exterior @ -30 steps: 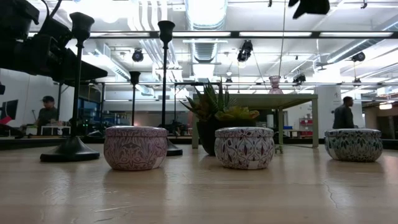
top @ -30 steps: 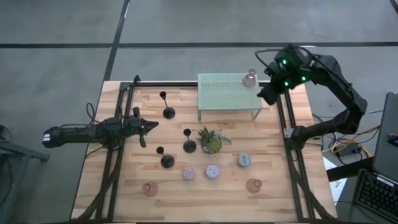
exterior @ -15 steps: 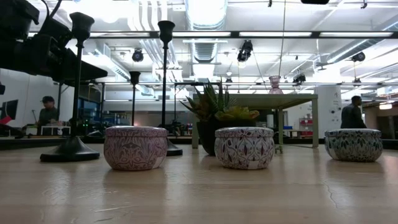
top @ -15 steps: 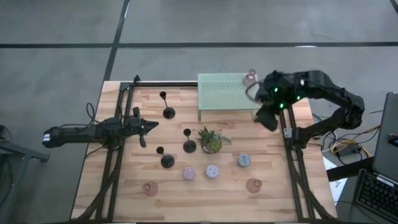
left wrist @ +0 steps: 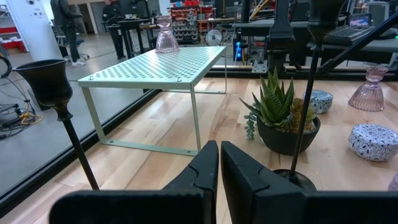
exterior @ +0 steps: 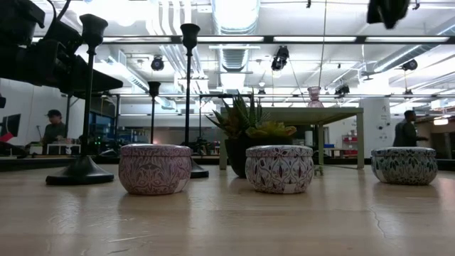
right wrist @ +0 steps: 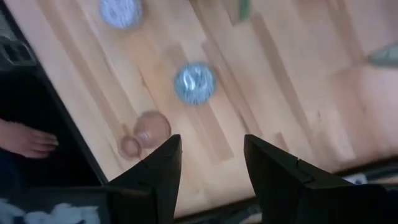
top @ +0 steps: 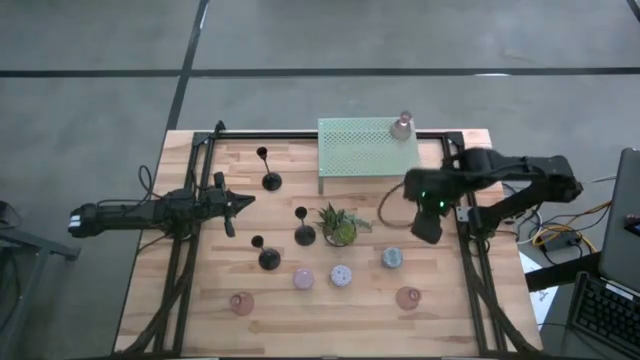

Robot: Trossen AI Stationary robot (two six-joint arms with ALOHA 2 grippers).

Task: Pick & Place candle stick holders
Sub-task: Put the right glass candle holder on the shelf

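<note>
Right end effector [top: 426, 228]: open, empty | blue holder [top: 392, 258]: on desk [top: 200, 300] just below it | we judge it light, rigid; grip across its round sides | left end effector [top: 232, 205]: closed, waiting.

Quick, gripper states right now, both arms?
Left gripper: shut, holding nothing, parked at the table's left side.
Right gripper: open, empty, above the small round blue patterned holder.
</note>
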